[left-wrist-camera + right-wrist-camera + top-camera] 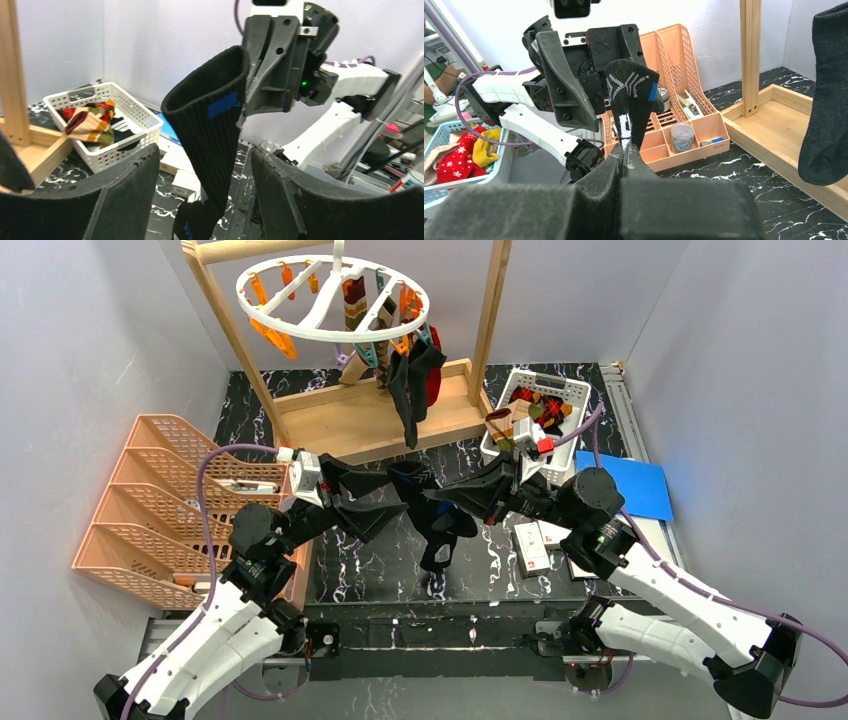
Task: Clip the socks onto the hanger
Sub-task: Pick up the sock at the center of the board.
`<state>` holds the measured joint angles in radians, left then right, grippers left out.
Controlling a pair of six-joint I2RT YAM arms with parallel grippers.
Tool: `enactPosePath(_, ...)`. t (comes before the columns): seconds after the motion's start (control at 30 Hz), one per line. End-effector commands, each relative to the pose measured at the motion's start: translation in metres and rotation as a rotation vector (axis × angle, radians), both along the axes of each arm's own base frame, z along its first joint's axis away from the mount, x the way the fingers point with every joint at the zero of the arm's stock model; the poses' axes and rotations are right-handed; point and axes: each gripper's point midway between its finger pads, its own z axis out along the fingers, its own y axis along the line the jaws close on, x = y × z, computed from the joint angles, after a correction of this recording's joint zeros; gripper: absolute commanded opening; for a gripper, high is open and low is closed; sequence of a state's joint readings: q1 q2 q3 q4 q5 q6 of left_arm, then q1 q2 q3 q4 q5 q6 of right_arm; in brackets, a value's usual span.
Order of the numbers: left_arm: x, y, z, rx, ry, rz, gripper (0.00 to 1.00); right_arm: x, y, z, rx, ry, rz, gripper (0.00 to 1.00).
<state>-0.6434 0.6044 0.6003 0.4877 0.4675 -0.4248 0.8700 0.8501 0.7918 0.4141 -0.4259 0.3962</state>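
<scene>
A black sock with blue marks [440, 536] hangs above the middle of the table. My right gripper [628, 152] is shut on its cuff end and holds it up. In the left wrist view the sock [210, 135] dangles between the spread fingers of my open left gripper [205, 165], and I see no contact with either finger. From above, the left gripper [395, 502] faces the right gripper [455, 498] across the sock. The hanger [330, 300] is a white ring at the back. An argyle sock [355, 310], a black sock [410, 390] and a red one hang from its clips.
A white lattice basket [575, 390] at the back right holds more socks. The wooden frame [370, 420] stands under the hanger. Peach file trays [170, 500] line the left side. Small white boxes [532, 545] and a blue sheet [625, 485] lie on the right.
</scene>
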Motion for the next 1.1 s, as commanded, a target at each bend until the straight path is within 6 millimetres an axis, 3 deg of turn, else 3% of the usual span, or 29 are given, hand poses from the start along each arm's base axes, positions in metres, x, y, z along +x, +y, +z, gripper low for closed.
enactPosePath(0.0,-0.022,-0.009,0.015,-0.035,-0.050,-0.141,0.64,-0.008,-0.004,0.034,0.078,-0.060,0.027,0.01)
enactPosePath(0.4,-0.020,-0.010,0.010,-0.031,-0.051,-0.141,0.59,-0.015,0.003,0.031,0.053,-0.055,0.096,0.01)
enactPosePath(0.47,-0.021,-0.010,0.009,-0.031,-0.049,-0.144,0.51,-0.015,0.004,0.029,0.045,-0.052,0.097,0.01)
enactPosePath(0.6,-0.024,-0.008,0.010,-0.040,-0.057,-0.145,0.24,-0.014,0.004,0.024,0.033,-0.051,0.093,0.01)
enactPosePath(0.7,-0.025,-0.007,0.010,-0.032,-0.071,-0.139,0.13,-0.012,0.005,0.021,0.023,-0.052,0.082,0.01)
enactPosePath(0.83,-0.025,-0.005,0.011,-0.017,-0.092,-0.128,0.06,-0.003,0.007,0.011,-0.021,-0.051,0.044,0.01)
enactPosePath(1.0,-0.021,-0.004,0.011,0.054,-0.159,-0.093,0.00,0.023,0.007,-0.012,-0.120,0.001,-0.080,0.03)
enactPosePath(1.07,-0.016,-0.004,0.004,0.116,-0.175,-0.072,0.00,0.028,0.007,-0.016,-0.152,0.014,-0.101,0.16)
